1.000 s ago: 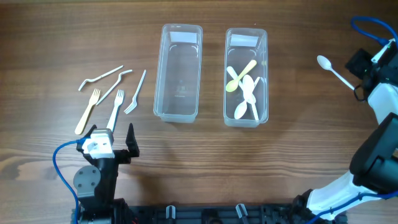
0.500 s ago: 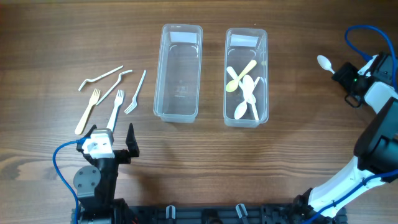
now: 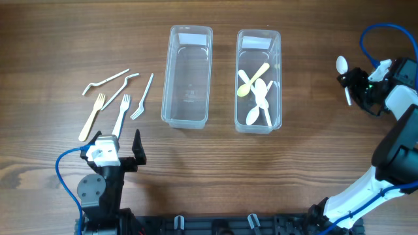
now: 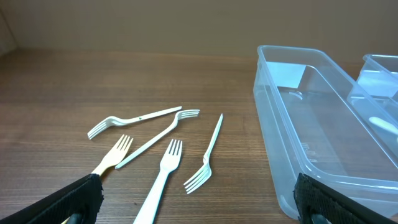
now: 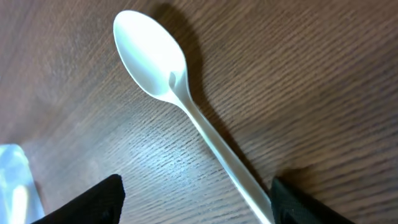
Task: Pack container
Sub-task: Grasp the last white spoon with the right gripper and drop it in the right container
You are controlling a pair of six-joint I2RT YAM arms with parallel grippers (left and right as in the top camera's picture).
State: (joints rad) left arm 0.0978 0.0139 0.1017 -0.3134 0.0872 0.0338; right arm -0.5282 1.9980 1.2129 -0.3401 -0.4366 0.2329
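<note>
Right end effector (image 5: pixel 196 186) spread wide astride white spoon (image 5: pixel 152 56) handle; left end effector (image 4: pixel 198 186) likewise spread.

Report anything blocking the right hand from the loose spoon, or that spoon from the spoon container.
Nothing visible. The open right hand straddles the handle of the spoon, and only table lies between it and the container.

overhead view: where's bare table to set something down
Bare tabletop lies between the spoon container and the loose spoon, and along the front edge below both containers. It is crowded left of the empty container, where the forks lie.
</note>
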